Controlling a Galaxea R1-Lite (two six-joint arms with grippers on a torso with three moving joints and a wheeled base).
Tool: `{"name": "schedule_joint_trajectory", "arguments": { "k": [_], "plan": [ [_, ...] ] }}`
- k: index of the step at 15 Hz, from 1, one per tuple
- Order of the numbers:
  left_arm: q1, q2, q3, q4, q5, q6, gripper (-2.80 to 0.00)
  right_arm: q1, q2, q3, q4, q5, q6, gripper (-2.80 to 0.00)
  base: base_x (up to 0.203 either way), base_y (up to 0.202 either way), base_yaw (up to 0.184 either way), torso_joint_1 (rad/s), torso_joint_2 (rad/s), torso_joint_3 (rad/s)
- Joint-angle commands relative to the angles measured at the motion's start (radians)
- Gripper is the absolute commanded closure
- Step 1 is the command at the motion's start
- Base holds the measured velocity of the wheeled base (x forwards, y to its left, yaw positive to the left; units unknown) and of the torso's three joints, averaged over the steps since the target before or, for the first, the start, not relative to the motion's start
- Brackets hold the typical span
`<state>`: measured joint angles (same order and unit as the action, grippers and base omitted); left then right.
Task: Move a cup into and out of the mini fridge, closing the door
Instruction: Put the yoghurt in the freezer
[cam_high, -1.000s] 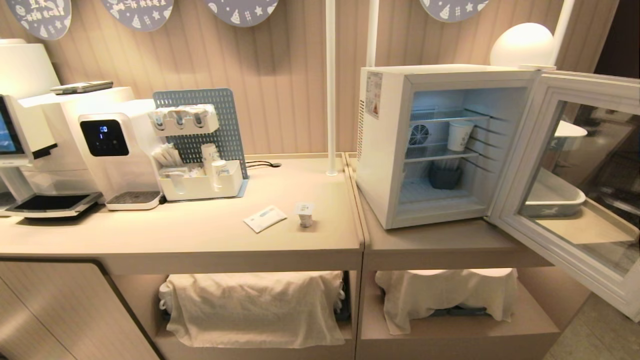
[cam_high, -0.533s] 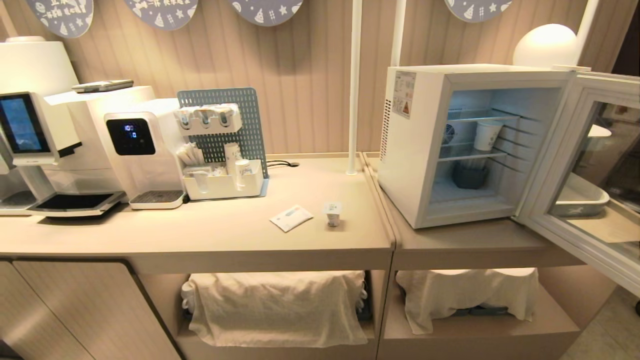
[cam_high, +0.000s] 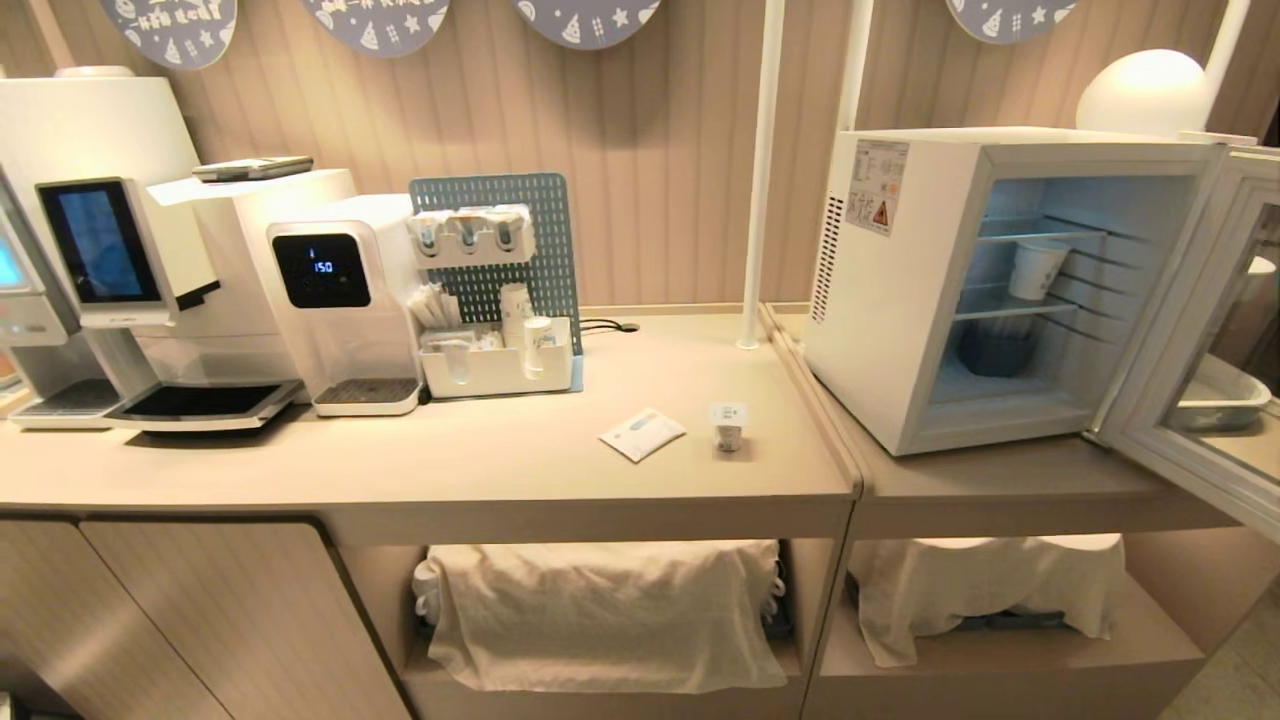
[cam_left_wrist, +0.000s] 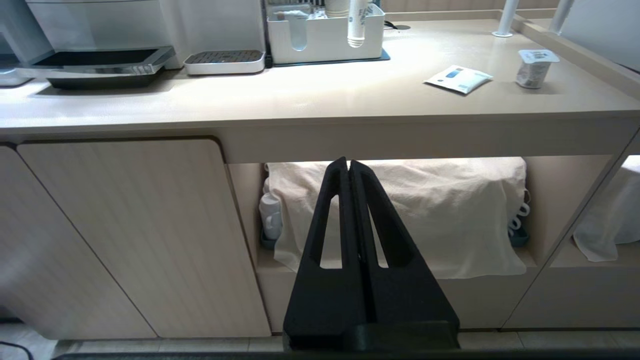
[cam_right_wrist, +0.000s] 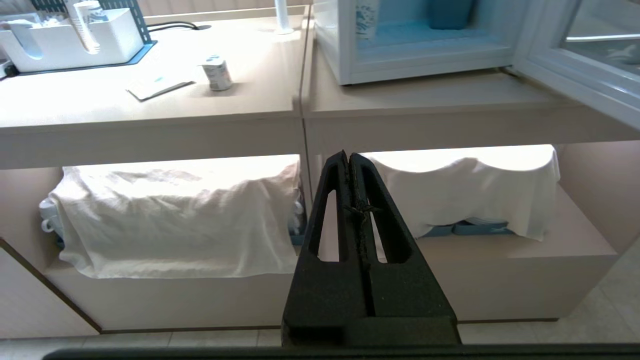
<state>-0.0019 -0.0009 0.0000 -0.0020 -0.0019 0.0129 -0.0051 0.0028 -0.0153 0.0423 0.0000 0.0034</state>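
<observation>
The cup (cam_high: 728, 425) stands on the desk (cam_high: 480, 470), near its right edge, beside a flat sachet (cam_high: 642, 434). The mini fridge (cam_high: 900, 290) has its door (cam_high: 1190, 330) swung open. Left tool (cam_left_wrist: 348, 167) and right tool (cam_right_wrist: 348, 161), fingers pressed together, hang below the desk front. A dispenser (cam_high: 340, 290) display reads "150".

One lidded cup (cam_high: 728, 426), one packet (cam_high: 642, 434), one mini fridge (cam_high: 905, 290) with one door (cam_high: 1190, 330), two draped cloths (cam_high: 600, 610), three white poles (cam_high: 760, 170), two closed grippers (cam_left_wrist: 348, 167)
</observation>
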Motion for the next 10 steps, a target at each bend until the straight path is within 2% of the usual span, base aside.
{"name": "schedule_joint_trajectory", "arguments": {
  "k": [1, 5, 7, 10],
  "plan": [
    [0.001, 0.001, 0.001, -0.003, 0.000, 0.005, 0.00, 0.001, 0.002, 0.000, 0.001, 0.000, 0.001, 0.00, 0.000, 0.127, 0.002, 0.004, 0.00, 0.004],
    [0.002, 0.001, 0.002, -0.003, 0.000, 0.004, 0.00, 0.001, 0.002, 0.000, 0.001, 0.000, 0.001, 0.00, 0.000, 0.017, -0.002, 0.001, 0.00, 0.001],
    [0.000, 0.001, 0.001, -0.003, 0.000, 0.004, 0.00, 0.001, 0.002, 0.000, 0.001, 0.000, 0.001, 0.00, 0.128, 0.002, 0.004, 0.003, 0.00, 0.001],
    [0.002, 0.001, 0.000, -0.001, 0.000, 0.002, 0.00, 0.000, 0.002, 0.000, 0.001, 0.000, 0.001, 0.00, 0.200, 0.000, -0.001, 0.002, 0.01, 0.001]
  ]
}}
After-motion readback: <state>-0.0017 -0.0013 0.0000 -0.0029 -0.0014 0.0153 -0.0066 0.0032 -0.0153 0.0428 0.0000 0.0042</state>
